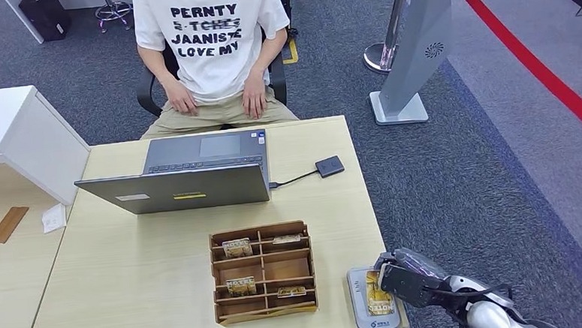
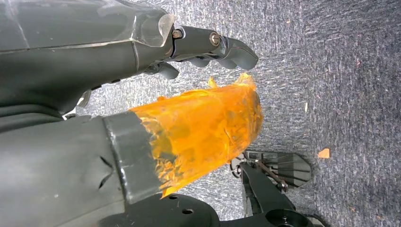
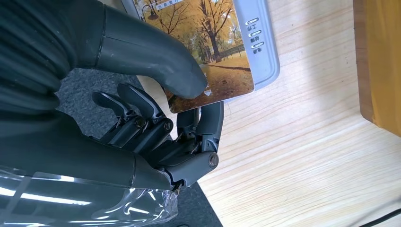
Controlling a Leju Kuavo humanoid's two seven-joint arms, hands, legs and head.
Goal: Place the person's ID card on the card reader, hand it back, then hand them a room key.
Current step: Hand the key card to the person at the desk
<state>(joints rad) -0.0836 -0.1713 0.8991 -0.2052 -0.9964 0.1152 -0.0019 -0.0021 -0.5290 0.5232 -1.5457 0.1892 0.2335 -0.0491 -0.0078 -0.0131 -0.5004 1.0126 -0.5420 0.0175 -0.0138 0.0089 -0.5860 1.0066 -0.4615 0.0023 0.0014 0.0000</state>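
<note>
- Right hand (image 3: pixel 156 109) is pinching the autumn-tree picture room key card (image 3: pixel 208 47) over the grey flat card reader (image 1: pixel 363 299), lower right.
- Wooden compartment box (image 1: pixel 263 271) is sitting beside it.
- Left hand (image 2: pixel 142 94) is hanging over carpet, fingers apart, holding nothing.

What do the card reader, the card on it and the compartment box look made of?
Card reader: looks like matte grey plastic, smooth moulded rim.
Card: probably glossy printed plastic, autumn-tree photo; right hand pinches it.
Compartment box: thin unfinished wood, visible grain, slotted dividers.
</note>
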